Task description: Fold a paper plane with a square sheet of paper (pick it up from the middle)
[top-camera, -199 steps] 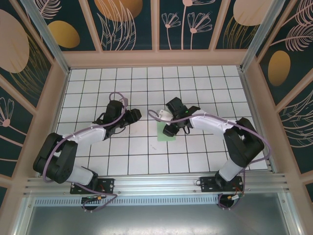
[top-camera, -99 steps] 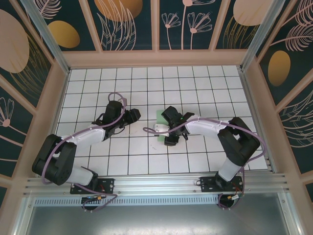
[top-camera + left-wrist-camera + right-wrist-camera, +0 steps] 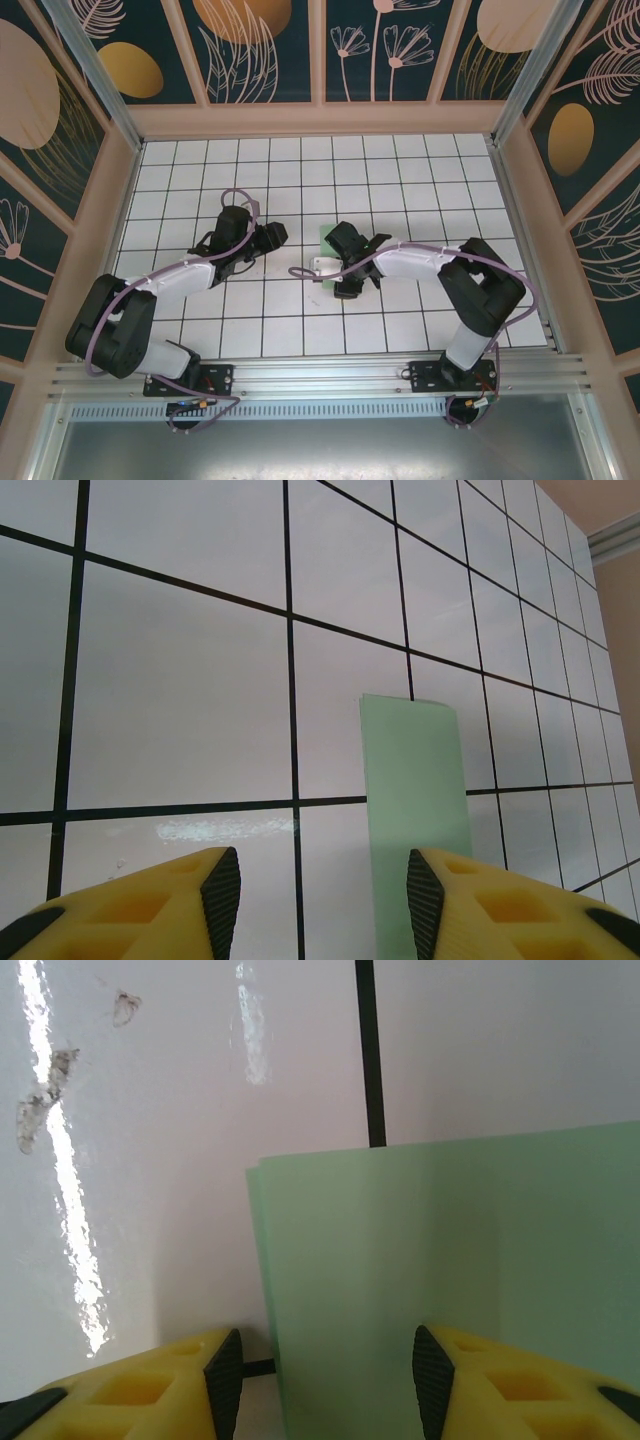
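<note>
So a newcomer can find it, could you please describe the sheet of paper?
On the white grid-tiled table, look near the middle, just beneath the right arm's tool. The sheet of paper lies flat there: plain pale green, the one coloured patch among white tiles.

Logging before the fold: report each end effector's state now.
Left end effector: open, holding nothing.
Right end effector: open above the green paper, not gripping it.
</note>
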